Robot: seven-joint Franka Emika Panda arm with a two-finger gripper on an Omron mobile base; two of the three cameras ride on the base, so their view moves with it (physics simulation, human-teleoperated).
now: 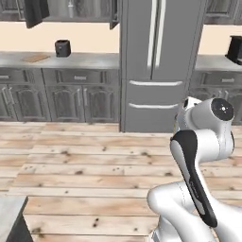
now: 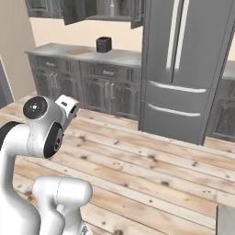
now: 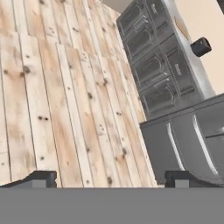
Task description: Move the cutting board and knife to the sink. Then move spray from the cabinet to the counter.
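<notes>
Floor [image 1: 94, 175]: pale wood planks before the fridge [image 1: 156, 61].
Counter [image 2: 59, 49]: left of fridge, bearing cutting board [image 1: 36, 58] and toaster [image 1: 63, 47].
My claw [image 3: 111, 177]: fingers spread wide, holding nothing.

Board [image 1: 36, 58] left of toaster [image 1: 63, 48].

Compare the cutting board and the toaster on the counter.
The cutting board lies flat and low; the toaster stands upright as a boxy block. The board is light brown wood; the toaster is black. The board's footprint spreads wider than the toaster's. In the left base view the board sits left of the toaster, apart from it. Both rest on the grey counter, below the open cabinet.
</notes>
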